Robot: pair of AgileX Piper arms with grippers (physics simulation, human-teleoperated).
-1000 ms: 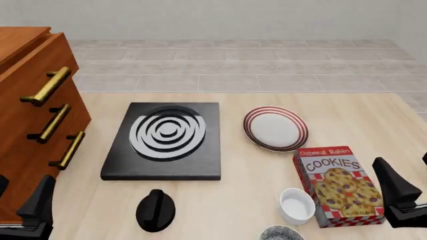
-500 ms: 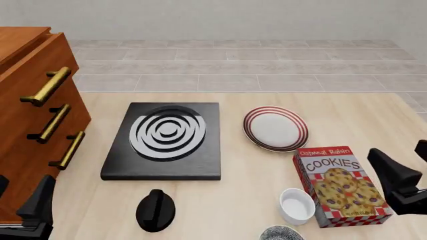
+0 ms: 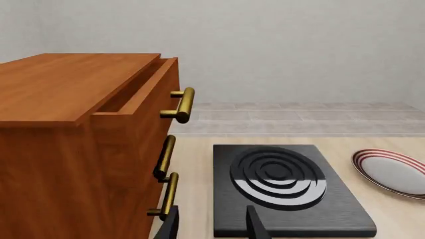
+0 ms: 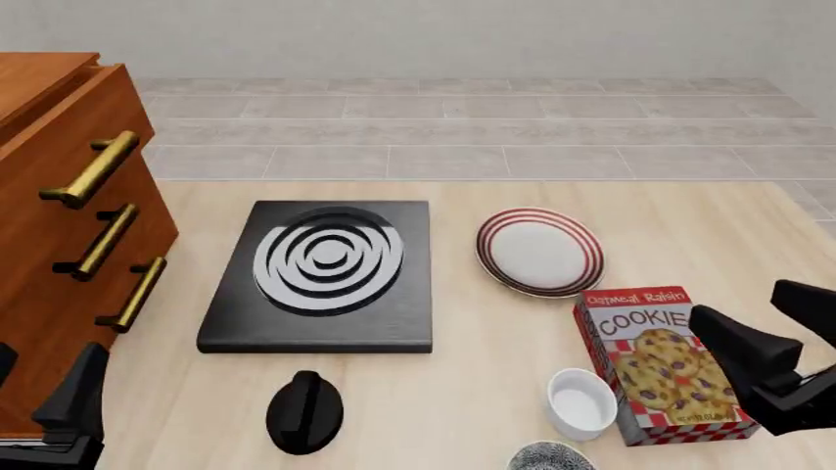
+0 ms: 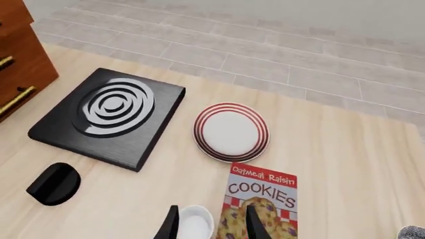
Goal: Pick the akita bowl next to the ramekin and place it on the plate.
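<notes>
The bowl (image 4: pixel 550 456) sits at the bench's (image 4: pixel 523 333) six-o'clock edge, just beside the ramekin (image 4: pixel 581 402), with the plate (image 4: pixel 538 251) well apart at twelve o'clock of them. The right gripper (image 5: pixel 212 226) hangs empty with jaws apart above the ramekin and the cookie box (image 4: pixel 660 364). The left gripper (image 3: pixel 211 226) is likewise open, near the drawers (image 4: pixel 66 225).

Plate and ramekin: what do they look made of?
Plate: looks like glazed ceramic, with a smooth white centre and painted red rim rings. Ramekin: plain white, probably ceramic or porcelain, with thick straight walls and a soft sheen. It's a simulator render, so neither is certain.
</notes>
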